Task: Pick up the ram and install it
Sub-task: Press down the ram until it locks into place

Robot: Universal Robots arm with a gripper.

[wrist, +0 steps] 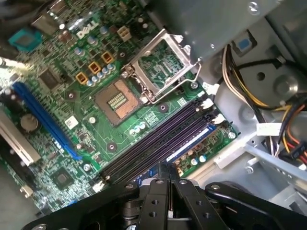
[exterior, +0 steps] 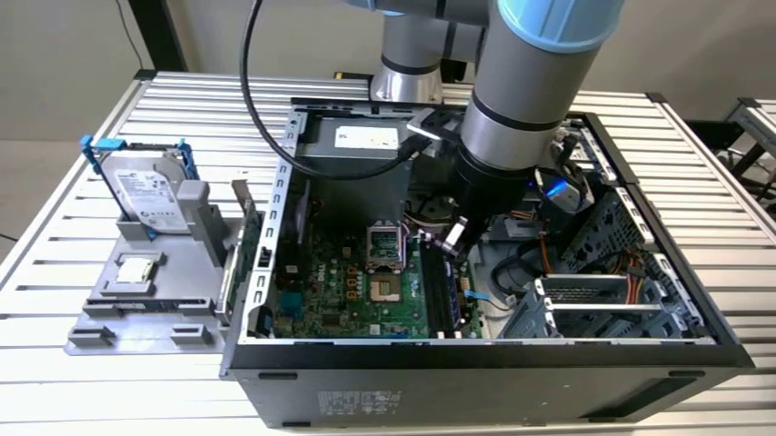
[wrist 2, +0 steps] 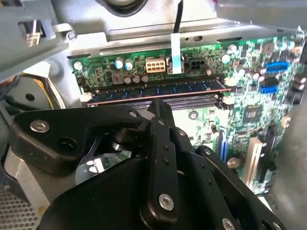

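Observation:
The ram (wrist 2: 158, 89) is a long blue stick with dark chips. It lies along one of the black memory slots (wrist: 158, 139) on the green motherboard (exterior: 352, 282), at the side nearest the drive cage. Its blue edge (wrist: 189, 145) runs under my fingertips. My gripper (exterior: 453, 243) hangs inside the open computer case, right over the slots. In both wrist views the black fingers (wrist 2: 158, 104) (wrist: 165, 166) are pressed together with nothing visible between them. Whether the tips touch the ram I cannot tell.
The open CPU socket (wrist: 117, 100) and its raised metal frame (wrist: 160, 62) lie beside the slots. Cable bundles (wrist: 288, 129) and a drive cage (exterior: 606, 300) crowd the case toward the exterior view's right. Outside the case a grey stand (exterior: 145, 300) holds a hard drive (exterior: 148, 193) and a square chip (exterior: 134, 271).

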